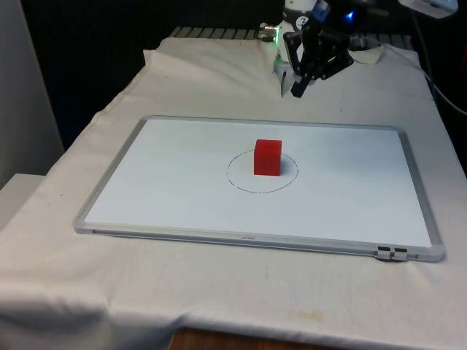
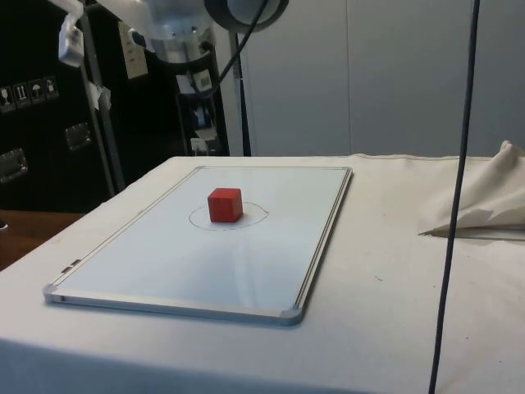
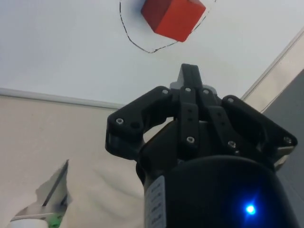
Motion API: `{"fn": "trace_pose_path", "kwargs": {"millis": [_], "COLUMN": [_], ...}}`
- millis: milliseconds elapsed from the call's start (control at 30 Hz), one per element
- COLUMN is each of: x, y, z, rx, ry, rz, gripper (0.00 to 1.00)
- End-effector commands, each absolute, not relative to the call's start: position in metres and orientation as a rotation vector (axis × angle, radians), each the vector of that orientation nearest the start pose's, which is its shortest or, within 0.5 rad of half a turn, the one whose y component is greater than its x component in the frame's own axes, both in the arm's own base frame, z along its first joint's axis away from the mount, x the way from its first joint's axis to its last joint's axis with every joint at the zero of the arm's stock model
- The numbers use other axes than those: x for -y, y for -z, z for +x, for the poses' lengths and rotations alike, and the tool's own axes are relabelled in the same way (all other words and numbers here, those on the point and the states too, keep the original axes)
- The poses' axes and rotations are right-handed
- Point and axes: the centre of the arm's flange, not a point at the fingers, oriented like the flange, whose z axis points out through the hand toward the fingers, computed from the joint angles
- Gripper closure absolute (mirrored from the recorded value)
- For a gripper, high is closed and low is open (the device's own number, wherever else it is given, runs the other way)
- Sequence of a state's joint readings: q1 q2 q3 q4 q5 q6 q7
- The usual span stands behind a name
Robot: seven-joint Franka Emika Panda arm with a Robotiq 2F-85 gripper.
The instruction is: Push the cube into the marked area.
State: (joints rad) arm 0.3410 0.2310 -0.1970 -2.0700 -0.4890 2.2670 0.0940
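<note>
The red cube (image 1: 268, 157) sits on the whiteboard (image 1: 175, 182) that lies flat on the bench (image 1: 219, 299), and it stands inside the thin drawn ring (image 1: 241, 184) near the board's middle. In the front view the cube's base lies within the ring, toward the far part of it; the side view agrees, with the line showing on both sides of the cube and a little in front of it. The claw (image 1: 300, 89) hangs high above the board, well apart from the cube and touching nothing. In the wrist view its fingers (image 3: 189, 78) come together in a single tip, so the claw looks pressed together with nothing between the fingers. Judging from how things lie, the push itself appears done: the cube is already in the marked area, and the arm stands clear of the board. What remains, if anything, is small. If the cube needed to be better centred, the next move would call for bringing the closed tip down low behind the cube's far face and nudging it gently toward the board's near edge, stopping before it crosses the line. Otherwise the arm need only stay clear and leave the cube alone.
</note>
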Motion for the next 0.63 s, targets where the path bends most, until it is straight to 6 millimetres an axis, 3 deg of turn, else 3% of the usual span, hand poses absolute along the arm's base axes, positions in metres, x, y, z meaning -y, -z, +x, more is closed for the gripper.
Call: {"fn": "trace_pose_path", "kwargs": {"millis": [0,600], "x": [-0.074,-0.075], "y": [-0.325,-0.335], "z": [0.573,0.567], "rx": [0.649,0.475], "ry": [0.018,0.011], "rz": [-3.487,-3.435], "gripper": [1.00,1.00]}}
